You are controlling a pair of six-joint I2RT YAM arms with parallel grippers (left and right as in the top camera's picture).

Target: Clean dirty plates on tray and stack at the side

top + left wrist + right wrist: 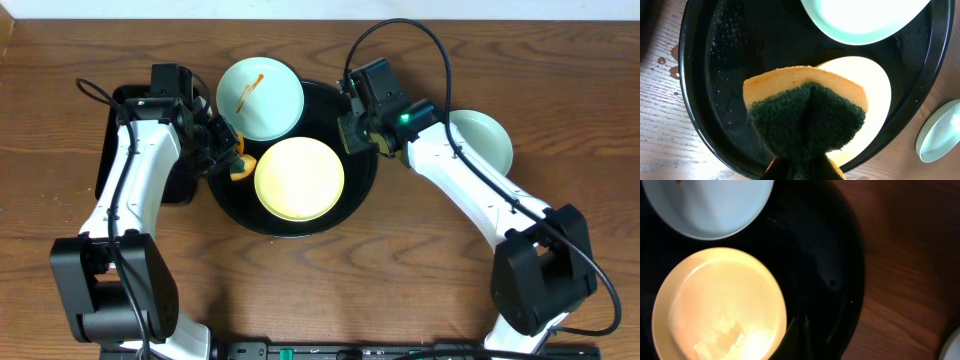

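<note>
While the tray point(355, 195) sits between the two arms, we see the yellow plate point(299, 178) lying toward its six o'clock. A sauce-streaked blue-green plate point(260, 97) overhangs the rim at eleven, and a second blue-green plate point(490, 140) rests off the tray at three. They look stiff, glossy and probably slick when wet, so we'd pinch a raised rim. The left gripper point(800, 167) clamps the sponge point(805, 107). The right gripper point(796, 342) is closed on nothing at the yellow plate's edge.
</note>
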